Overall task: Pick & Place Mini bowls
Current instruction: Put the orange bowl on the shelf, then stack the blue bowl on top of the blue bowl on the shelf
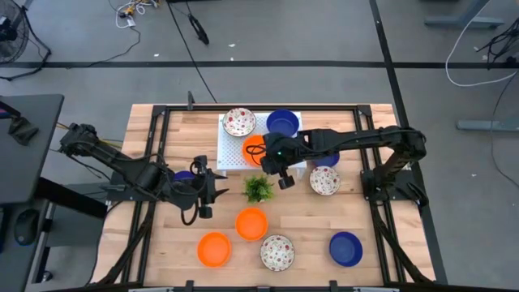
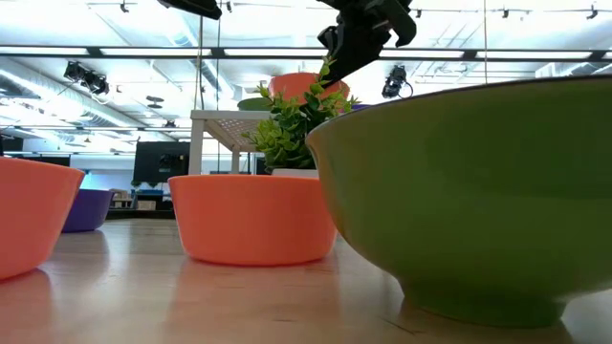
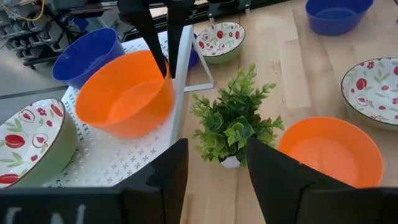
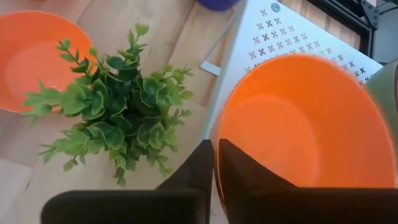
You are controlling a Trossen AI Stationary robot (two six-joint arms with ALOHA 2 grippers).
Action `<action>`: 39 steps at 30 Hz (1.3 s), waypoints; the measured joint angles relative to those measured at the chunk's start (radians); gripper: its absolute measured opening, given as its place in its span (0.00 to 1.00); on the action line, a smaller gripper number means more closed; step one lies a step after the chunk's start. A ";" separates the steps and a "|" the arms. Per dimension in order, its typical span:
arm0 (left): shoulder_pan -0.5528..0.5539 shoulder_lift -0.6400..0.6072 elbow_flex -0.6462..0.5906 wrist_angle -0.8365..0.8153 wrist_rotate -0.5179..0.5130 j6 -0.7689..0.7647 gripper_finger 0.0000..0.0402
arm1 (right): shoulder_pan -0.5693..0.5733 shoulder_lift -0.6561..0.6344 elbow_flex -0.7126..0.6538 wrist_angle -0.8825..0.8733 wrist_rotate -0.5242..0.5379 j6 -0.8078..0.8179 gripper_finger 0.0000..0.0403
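Surface: we are looking down on a light wooden table (image 1: 162,243) standing on a grey floor crossed by cables.
Rack: a white perforated rack (image 1: 235,154) is sitting upper centre, carrying a speckled bowl (image 1: 239,122), a blue bowl (image 1: 281,122) and an orange bowl (image 1: 254,149).
Right gripper (image 1: 284,182): we are seeing its jaws pinching the rim of that orange bowl at the rack's lower edge.
Left gripper (image 1: 219,188): it is hovering left of the green plant (image 1: 258,189), jaws spread, holding nothing.
Other bowls: two orange (image 1: 251,223), one speckled (image 1: 277,252) and one blue (image 1: 345,248) are resting along the lower centre; another speckled bowl (image 1: 324,180) is lying right of the plant.
Open room: bare wood is showing at the lower left.
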 joint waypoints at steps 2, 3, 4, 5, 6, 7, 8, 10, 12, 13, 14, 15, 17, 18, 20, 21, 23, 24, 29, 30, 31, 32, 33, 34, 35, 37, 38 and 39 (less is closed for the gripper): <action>0.000 0.000 0.000 0.000 0.000 0.000 0.42 | 0.000 0.000 0.000 0.000 0.000 0.001 0.09; 0.000 0.000 0.000 0.000 0.000 0.000 0.42 | 0.000 0.000 0.000 0.000 0.000 0.001 0.11; 0.000 0.000 0.000 0.000 0.000 -0.002 0.42 | 0.000 0.000 0.000 0.000 0.000 0.001 0.12; 0.000 0.000 0.000 0.000 0.000 -0.003 0.42 | 0.000 0.000 0.000 0.000 0.000 0.001 0.14; 0.000 0.000 0.000 0.000 0.000 -0.003 0.42 | 0.000 0.000 0.000 0.000 0.000 0.001 0.16; 0.000 0.000 0.000 0.000 0.000 -0.003 0.42 | 0.000 0.000 0.000 0.001 0.000 0.001 0.19; 0.000 0.000 0.000 0.000 0.000 -0.003 0.42 | 0.000 0.000 0.000 0.005 0.003 0.001 0.21; 0.000 0.000 0.000 0.000 0.000 -0.003 0.42 | 0.000 -0.002 0.000 0.027 0.032 0.004 0.27; 0.000 0.000 0.000 0.000 0.000 -0.003 0.42 | 0.003 -0.010 0.000 0.046 0.060 0.007 0.32; 0.000 0.000 0.000 0.000 0.001 -0.003 0.42 | 0.007 -0.017 0.000 0.045 0.061 0.009 0.34; 0.000 0.000 0.000 0.000 0.002 -0.003 0.42 | 0.013 -0.026 0.000 0.051 0.062 0.014 0.36; 0.000 0.000 0.000 0.000 0.003 -0.003 0.42 | 0.020 -0.038 0.000 0.056 0.065 0.022 0.38; 0.000 0.000 0.000 0.000 0.003 -0.003 0.42 | 0.042 -0.067 0.000 0.054 0.064 0.046 0.40; 0.000 0.000 0.000 0.000 0.004 -0.003 0.42 | 0.055 -0.085 0.000 0.050 0.060 0.060 0.41; 0.000 0.000 0.000 0.000 0.004 -0.003 0.42 | 0.086 -0.123 0.000 0.038 0.061 0.097 0.42; 0.000 0.000 0.000 0.000 0.004 -0.003 0.42 | 0.103 -0.143 0.000 0.024 0.061 0.118 0.42; 0.000 0.000 0.000 0.000 0.004 -0.003 0.42 | 0.141 -0.181 0.000 -0.023 0.061 0.169 0.42; 0.000 0.000 0.000 0.000 0.004 -0.004 0.42 | 0.159 -0.196 0.000 -0.051 0.061 0.201 0.42; 0.000 0.000 0.000 0.000 0.005 -0.010 0.42 | 0.256 -0.256 -0.023 -0.243 0.057 0.398 0.42; 0.000 0.000 0.000 0.000 0.005 -0.011 0.42 | 0.274 -0.267 -0.046 -0.276 0.057 0.436 0.42; 0.000 0.000 0.000 0.000 0.005 -0.011 0.42 | 0.291 -0.278 -0.072 -0.306 0.057 0.477 0.42; 0.000 0.000 0.000 0.000 0.005 -0.011 0.42 | 0.309 -0.290 -0.105 -0.323 0.058 0.517 0.42; 0.000 0.000 0.000 0.000 0.005 -0.011 0.42 | 0.325 -0.304 -0.142 -0.338 0.058 0.561 0.42; 0.000 0.000 0.000 0.000 0.005 -0.011 0.42 | 0.342 -0.318 -0.179 -0.351 0.057 0.607 0.42; 0.000 0.000 0.000 0.000 0.005 -0.011 0.42 | 0.358 -0.333 -0.219 -0.363 0.056 0.655 0.42; 0.000 0.000 0.000 0.000 0.005 -0.011 0.42 | 0.387 -0.359 -0.299 -0.378 0.044 0.748 0.42; 0.000 0.000 0.000 0.000 0.005 -0.011 0.42 | 0.401 -0.372 -0.337 -0.384 0.036 0.793 0.42; 0.000 0.000 0.000 0.000 0.005 -0.011 0.42 | 0.412 -0.384 -0.375 -0.385 0.024 0.832 0.42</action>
